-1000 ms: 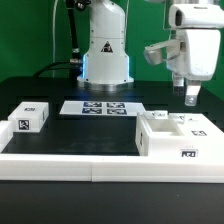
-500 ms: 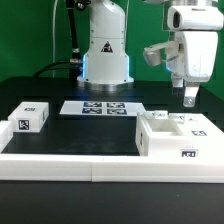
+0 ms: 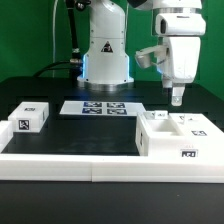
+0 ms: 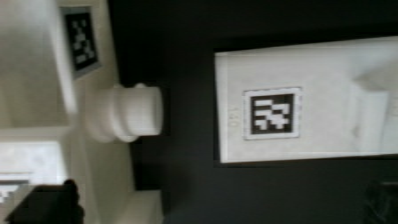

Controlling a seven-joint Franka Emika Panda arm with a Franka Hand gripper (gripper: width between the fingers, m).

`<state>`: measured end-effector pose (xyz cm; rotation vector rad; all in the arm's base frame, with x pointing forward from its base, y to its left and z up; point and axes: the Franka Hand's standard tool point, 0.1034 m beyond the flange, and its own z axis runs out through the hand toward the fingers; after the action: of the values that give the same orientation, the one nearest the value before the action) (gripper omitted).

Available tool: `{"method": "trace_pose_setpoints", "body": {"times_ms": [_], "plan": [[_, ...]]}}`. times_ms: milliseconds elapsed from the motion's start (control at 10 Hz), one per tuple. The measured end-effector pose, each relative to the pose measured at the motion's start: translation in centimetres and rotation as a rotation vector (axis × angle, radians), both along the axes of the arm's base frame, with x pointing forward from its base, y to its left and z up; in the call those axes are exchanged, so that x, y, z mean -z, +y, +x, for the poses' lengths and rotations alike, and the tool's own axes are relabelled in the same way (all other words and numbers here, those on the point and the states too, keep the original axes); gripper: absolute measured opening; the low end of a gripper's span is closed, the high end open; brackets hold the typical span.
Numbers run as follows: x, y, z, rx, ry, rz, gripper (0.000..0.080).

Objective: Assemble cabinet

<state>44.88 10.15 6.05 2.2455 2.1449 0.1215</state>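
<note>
The cabinet's white box-shaped body (image 3: pixel 176 136) with black-and-white tags stands at the exterior view's right, near the front. My gripper (image 3: pixel 177 98) hangs above it, apart from it, over its back edge. In the wrist view the gripper (image 4: pixel 214 208) shows only as dark fingers at the two edges, wide apart, with nothing between them. That view also shows a white tagged face (image 4: pixel 285 105) and a white part with a round peg (image 4: pixel 128 110). A small white tagged box-shaped block lies at the exterior view's left.
The marker board (image 3: pixel 97 108) lies flat in the middle, in front of the white robot base (image 3: pixel 107 55). A low white rim (image 3: pixel 70 160) runs along the table's front edge. The table top is black.
My gripper has moved toward the exterior view's left and turned slightly, staying above the cabinet body. The parts on the table have not moved.
</note>
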Motion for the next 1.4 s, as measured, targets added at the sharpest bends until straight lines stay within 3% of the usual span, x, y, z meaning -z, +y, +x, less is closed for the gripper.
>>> {"method": "trace_pose_setpoints", "body": {"times_ms": [500, 1400], "plan": [[2.3, -0.3, -2.1, 0.015, 0.019, 0.022, 0.0797], [4.6, -0.2, -3.4, 0.020, 0.052, 0.036, 0.0797]]}}
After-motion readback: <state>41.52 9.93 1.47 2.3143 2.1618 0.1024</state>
